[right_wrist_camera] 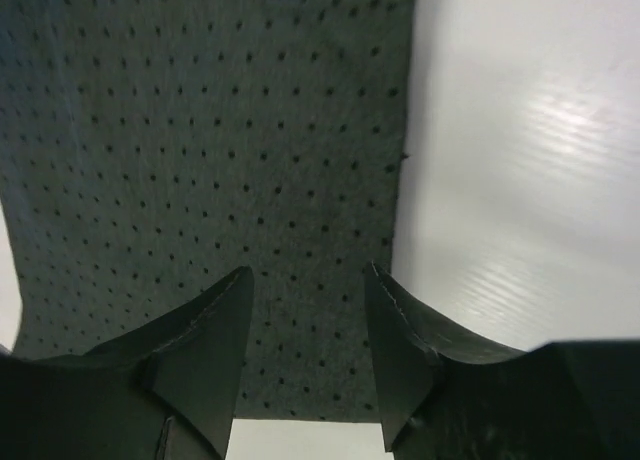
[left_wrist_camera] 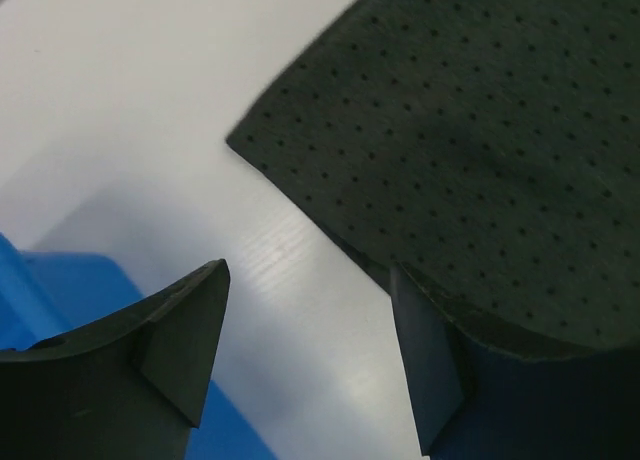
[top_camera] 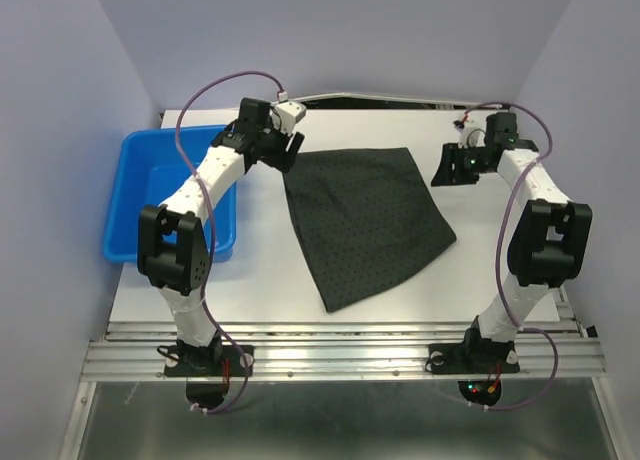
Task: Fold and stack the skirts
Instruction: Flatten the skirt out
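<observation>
One dark charcoal skirt (top_camera: 365,220) with fine dots lies flat in the middle of the white table (top_camera: 260,280); no other skirt shows. My left gripper (top_camera: 287,152) is open and empty at the skirt's far left corner. In the left wrist view my left gripper (left_wrist_camera: 310,320) hangs over bare table, with the skirt (left_wrist_camera: 480,130) up and to the right. My right gripper (top_camera: 445,168) is open and empty beside the skirt's far right corner. In the right wrist view my right gripper (right_wrist_camera: 310,320) frames the skirt (right_wrist_camera: 220,130) and its near edge.
A blue tub (top_camera: 165,195) stands at the table's left edge, under the left arm, and a piece of it shows in the left wrist view (left_wrist_camera: 60,300). Pale walls close in the left, back and right. A metal rail (top_camera: 340,355) runs along the near edge.
</observation>
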`<control>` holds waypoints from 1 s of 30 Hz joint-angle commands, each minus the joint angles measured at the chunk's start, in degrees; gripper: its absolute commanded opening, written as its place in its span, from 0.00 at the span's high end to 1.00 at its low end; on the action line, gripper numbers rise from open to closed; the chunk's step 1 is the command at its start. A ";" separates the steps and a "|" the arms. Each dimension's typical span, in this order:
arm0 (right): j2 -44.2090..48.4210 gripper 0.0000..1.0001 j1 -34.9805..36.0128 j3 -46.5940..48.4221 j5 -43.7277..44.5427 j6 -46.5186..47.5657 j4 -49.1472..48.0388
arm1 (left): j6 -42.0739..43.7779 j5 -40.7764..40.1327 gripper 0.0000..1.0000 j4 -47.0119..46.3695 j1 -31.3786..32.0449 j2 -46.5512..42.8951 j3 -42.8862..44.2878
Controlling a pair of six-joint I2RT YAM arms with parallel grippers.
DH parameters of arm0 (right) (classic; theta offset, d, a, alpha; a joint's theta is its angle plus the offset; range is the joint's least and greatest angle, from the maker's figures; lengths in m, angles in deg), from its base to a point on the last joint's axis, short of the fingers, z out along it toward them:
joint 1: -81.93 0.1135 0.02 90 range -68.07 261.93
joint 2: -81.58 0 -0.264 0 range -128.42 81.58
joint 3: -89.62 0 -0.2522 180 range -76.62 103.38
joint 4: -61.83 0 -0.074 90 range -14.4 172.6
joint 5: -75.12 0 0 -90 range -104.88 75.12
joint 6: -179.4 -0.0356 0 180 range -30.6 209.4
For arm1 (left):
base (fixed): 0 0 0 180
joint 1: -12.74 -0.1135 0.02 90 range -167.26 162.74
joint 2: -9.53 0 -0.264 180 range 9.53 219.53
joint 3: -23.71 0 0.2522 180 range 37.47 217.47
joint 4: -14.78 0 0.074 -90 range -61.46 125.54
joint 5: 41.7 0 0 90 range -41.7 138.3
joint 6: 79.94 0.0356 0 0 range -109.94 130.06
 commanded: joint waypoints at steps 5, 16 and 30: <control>5.40 0.44 4.03 -11.09 8.95 15.16 7.00 | -0.20 19.82 0.32 2.34 2.30 -9.49 -15.81; 17.90 0.32 -0.19 -20.92 8.53 26.15 18.43 | 3.32 14.47 0.26 0.84 20.58 -13.98 -31.03; 11.83 0.22 -0.19 -28.85 -0.80 26.77 3.93 | 1.74 14.28 0.25 0.31 15.49 -6.95 -26.38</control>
